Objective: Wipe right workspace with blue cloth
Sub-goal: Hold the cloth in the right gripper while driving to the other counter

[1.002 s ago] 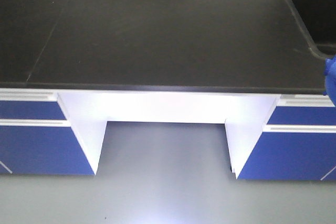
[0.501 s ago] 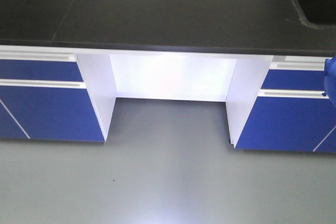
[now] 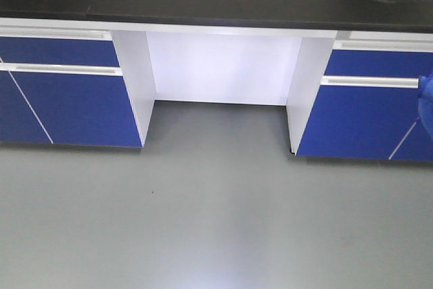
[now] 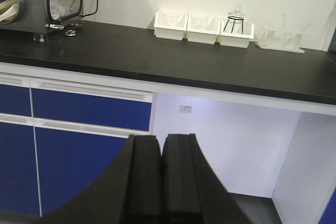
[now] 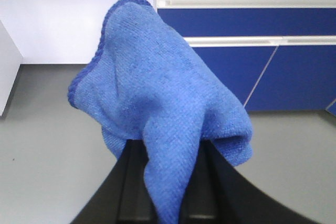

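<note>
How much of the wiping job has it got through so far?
Done: the blue cloth is picked up, pinched in the right tool. In hand: it hangs in front of the blue drawers, touching nothing. Left: reaching the right-hand worktop, which is not in view, and seemingly all the wiping.

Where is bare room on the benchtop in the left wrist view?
The front strip of the benchtop, between the metal chamber at left and the white trays along the back wall, is bare. The back edge is crowded.
</note>
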Robot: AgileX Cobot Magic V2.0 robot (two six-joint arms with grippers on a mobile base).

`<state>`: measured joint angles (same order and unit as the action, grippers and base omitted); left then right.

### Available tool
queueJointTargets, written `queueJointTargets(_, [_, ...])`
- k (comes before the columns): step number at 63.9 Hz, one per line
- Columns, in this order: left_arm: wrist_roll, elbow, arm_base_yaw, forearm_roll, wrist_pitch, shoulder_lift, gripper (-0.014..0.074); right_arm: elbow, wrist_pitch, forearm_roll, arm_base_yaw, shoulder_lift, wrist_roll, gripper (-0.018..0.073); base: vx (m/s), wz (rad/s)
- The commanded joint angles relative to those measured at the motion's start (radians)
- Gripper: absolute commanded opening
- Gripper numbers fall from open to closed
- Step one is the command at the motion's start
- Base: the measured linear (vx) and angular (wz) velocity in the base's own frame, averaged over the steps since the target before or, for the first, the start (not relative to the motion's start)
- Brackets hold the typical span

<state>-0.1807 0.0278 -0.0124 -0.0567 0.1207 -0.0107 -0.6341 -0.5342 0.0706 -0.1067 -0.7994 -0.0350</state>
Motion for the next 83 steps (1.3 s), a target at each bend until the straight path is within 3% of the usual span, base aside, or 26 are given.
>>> queueJointTargets(1, [-0.008, 0.031, 0.005, 0.007, -0.078, -0.017, -0.0006, -0.028, 0.070, 0.008, -0.007, 0.010, 0.005, -0.0008, -0.35, -0.05])
queueJointTargets(59, [-0.008, 0.031, 0.005, 0.007, -0.078, -0.017, -0.0006, -0.028, 0.070, 0.008, -0.007, 0.010, 0.005, -0.0008, -0.31, -0.06])
queueJointTargets(83, [-0.008, 0.031, 0.005, 0.007, -0.078, -0.017, -0.0006, -0.028, 0.070, 0.008, -0.007, 0.010, 0.005, -0.0008, -0.17, -0.31])
